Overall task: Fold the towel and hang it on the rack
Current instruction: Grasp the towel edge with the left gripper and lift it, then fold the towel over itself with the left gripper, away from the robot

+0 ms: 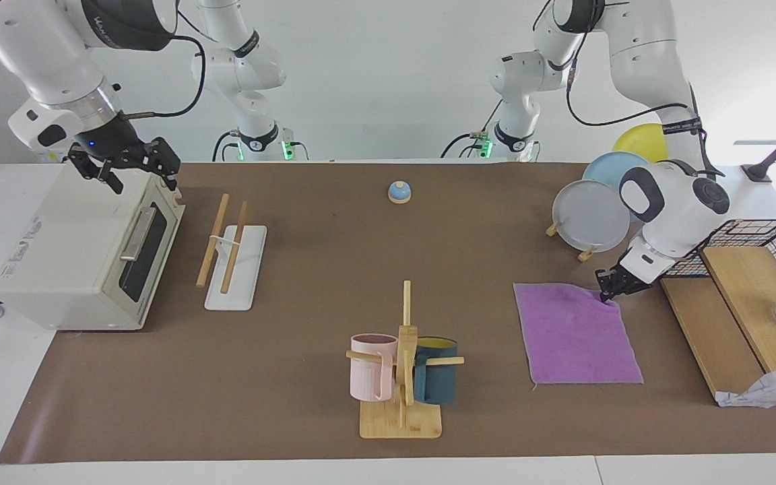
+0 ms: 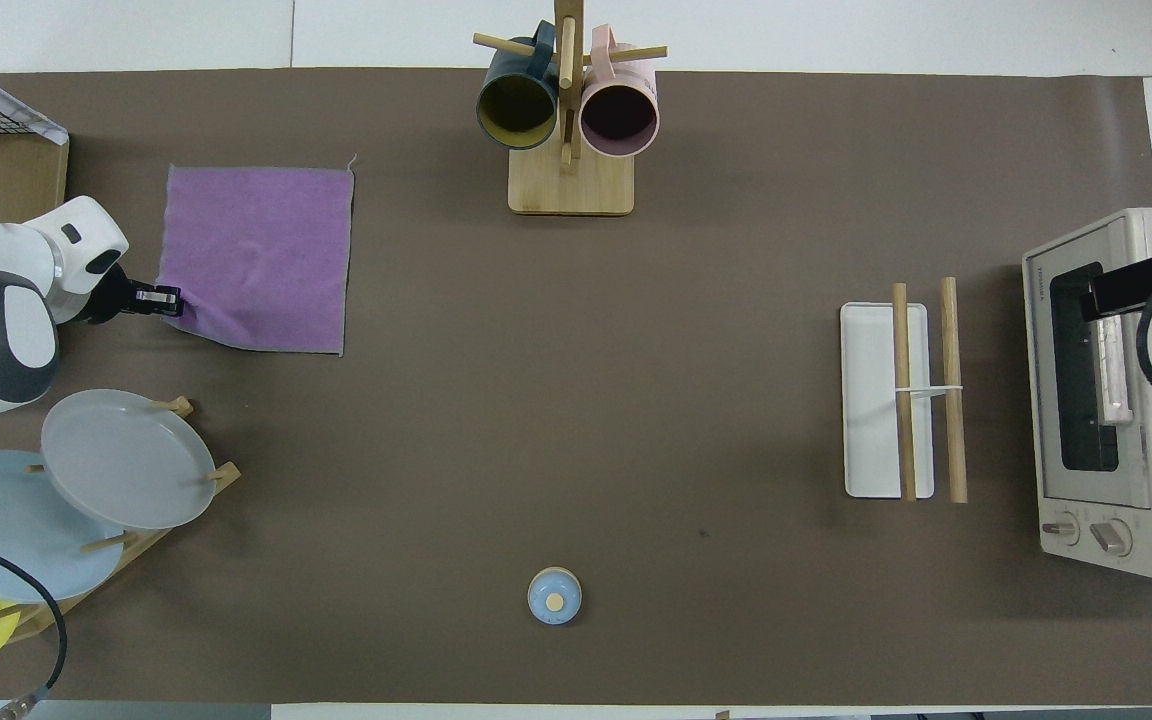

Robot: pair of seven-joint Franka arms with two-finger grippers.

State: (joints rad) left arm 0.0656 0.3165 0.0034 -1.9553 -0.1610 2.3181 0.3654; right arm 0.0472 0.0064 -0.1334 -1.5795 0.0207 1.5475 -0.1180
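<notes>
The purple towel [image 1: 573, 333] lies flat on the brown mat toward the left arm's end; it also shows in the overhead view [image 2: 256, 255]. My left gripper [image 1: 609, 295] is down at the towel's corner nearest the robots, shut on that corner, which is slightly puckered [image 2: 176, 305]. The rack [image 1: 226, 246], two wooden rods on a white base [image 2: 868, 400], stands empty toward the right arm's end, beside the toaster oven. My right gripper [image 1: 128, 168] is open and empty, up in the air over the toaster oven's top, and waits there.
A mug tree [image 1: 403, 364] with pink and teal mugs stands beside the towel. A plate stand [image 1: 590, 215] is nearer the robots than the towel. A wire basket on wooden boards [image 1: 758, 269] is at the left arm's end. A blue bell [image 1: 399, 192] and toaster oven [image 1: 85, 249] are also here.
</notes>
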